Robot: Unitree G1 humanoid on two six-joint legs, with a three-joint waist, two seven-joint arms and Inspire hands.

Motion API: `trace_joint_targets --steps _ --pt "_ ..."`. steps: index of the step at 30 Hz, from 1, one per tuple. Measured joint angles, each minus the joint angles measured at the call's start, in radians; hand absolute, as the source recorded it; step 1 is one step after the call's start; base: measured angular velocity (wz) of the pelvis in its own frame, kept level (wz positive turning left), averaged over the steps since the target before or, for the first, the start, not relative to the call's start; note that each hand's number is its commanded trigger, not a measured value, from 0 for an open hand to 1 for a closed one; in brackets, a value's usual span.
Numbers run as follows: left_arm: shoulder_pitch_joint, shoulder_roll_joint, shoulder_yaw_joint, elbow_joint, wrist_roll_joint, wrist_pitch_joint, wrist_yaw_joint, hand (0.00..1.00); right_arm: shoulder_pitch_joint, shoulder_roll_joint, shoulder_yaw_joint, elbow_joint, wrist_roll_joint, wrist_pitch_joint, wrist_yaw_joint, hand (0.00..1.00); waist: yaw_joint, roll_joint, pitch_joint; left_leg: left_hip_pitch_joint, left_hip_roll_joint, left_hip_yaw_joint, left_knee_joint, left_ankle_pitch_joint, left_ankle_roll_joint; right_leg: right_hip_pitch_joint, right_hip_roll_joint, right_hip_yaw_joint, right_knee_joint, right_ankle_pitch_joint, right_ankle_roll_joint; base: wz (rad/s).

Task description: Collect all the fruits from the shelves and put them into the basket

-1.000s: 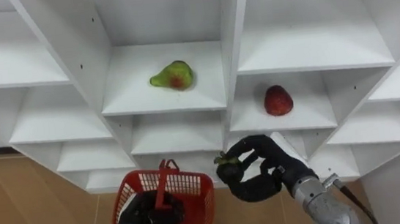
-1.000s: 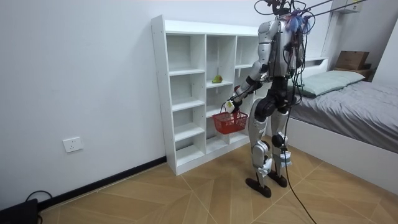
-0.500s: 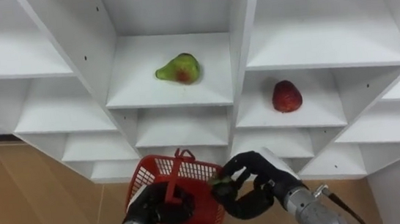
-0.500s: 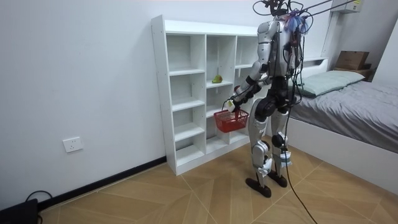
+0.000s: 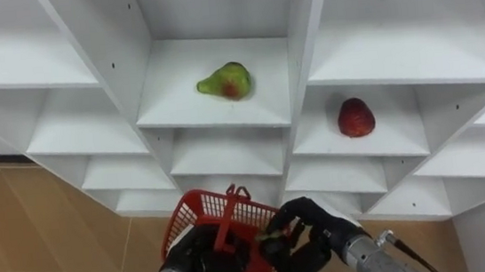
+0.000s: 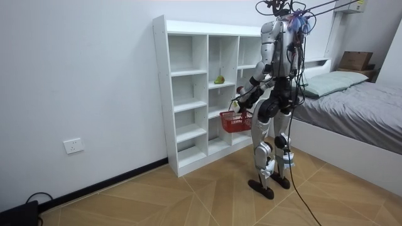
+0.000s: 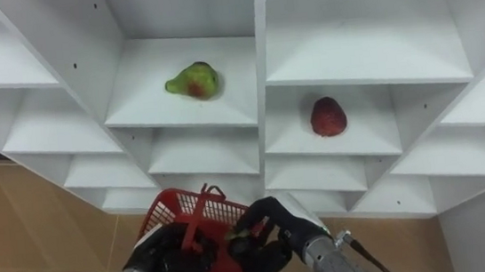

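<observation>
A red basket [image 5: 199, 217] hangs low in front of me, and my left hand [image 5: 199, 254] is shut on its upright handle [image 5: 228, 219]. My right hand [image 5: 313, 236] is curled round a dark green fruit [image 5: 273, 246] and holds it at the basket's right rim. A green pear with a red blush [image 5: 226, 80] lies on the middle shelf of the white closet [image 5: 301, 50]. One compartment to the right and lower, a red fruit [image 5: 356, 117] sits alone. In the room view I stand facing the closet [image 6: 188, 94] with the basket [image 6: 236, 121] at hip height.
The closet's other compartments are bare, with narrow white dividers between them. Wooden floor [image 5: 29, 237] shows below on the left. A bed [image 6: 352, 107] stands at the room view's right, behind me.
My right hand has carried the dark green fruit left to the basket's rim. My left hand has moved the basket rightward to meet it. The head camera shifted slightly.
</observation>
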Motion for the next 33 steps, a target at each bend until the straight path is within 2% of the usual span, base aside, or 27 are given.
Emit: trace_joint_targets --steps 3,10,20,21,24,25,33 --pt "-0.001 0.003 -0.014 -0.013 0.0 -0.001 -0.005 1.0 -0.004 -0.001 0.0 0.003 -0.013 0.0 -0.001 1.0 0.0 0.0 0.0001 -0.001 0.0 -0.005 0.001 0.0 0.0 0.001 0.0 -0.005 0.0 0.0 0.0 0.05" --pt "-0.001 0.035 -0.06 -0.053 0.0 -0.002 -0.015 1.0 -0.044 -0.001 0.007 0.039 -0.008 0.0 -0.018 1.0 -0.01 0.008 0.0056 -0.011 -0.001 -0.02 0.004 0.003 -0.002 -0.001 -0.001 -0.022 -0.001 0.0 0.0 0.06" --pt "-0.007 0.039 -0.06 -0.096 0.0 -0.003 -0.02 1.0 -0.065 -0.001 0.018 0.05 -0.006 0.0 -0.027 1.0 -0.017 0.011 0.0076 -0.011 -0.003 -0.026 0.003 0.004 -0.002 0.0 -0.001 -0.024 -0.001 0.0 0.0 0.0" --pt "-0.007 0.039 -0.06 -0.096 0.0 -0.003 -0.022 1.0 -0.073 0.0 0.018 0.067 -0.005 -0.001 -0.03 0.94 -0.018 0.011 0.0077 -0.011 -0.003 -0.024 0.002 0.004 -0.002 0.0 -0.001 -0.024 -0.001 0.0 0.0 0.0" --pt "-0.007 0.038 -0.061 -0.107 0.0 -0.003 -0.028 1.0 -0.092 0.0 0.018 0.104 -0.005 -0.001 -0.044 0.15 -0.019 0.01 0.0079 -0.009 -0.003 -0.02 -0.001 0.005 -0.001 0.0 -0.001 -0.023 -0.001 0.0 0.0 0.0" --pt "-0.008 0.035 -0.061 -0.108 0.0 -0.003 -0.031 1.0 -0.101 0.002 0.018 0.127 -0.005 -0.001 -0.051 0.0 -0.019 0.01 0.0078 -0.009 -0.003 -0.02 -0.001 0.005 -0.001 0.0 -0.001 -0.022 -0.001 0.0 0.0 0.0" --pt "-0.009 0.03 -0.08 -0.106 0.001 -0.005 -0.045 1.0 -0.112 0.006 0.017 0.178 -0.005 -0.001 -0.058 0.0 -0.022 0.012 0.008 -0.007 -0.003 -0.025 -0.002 0.006 -0.002 0.002 0.0 -0.022 -0.002 0.0 0.0 0.0"
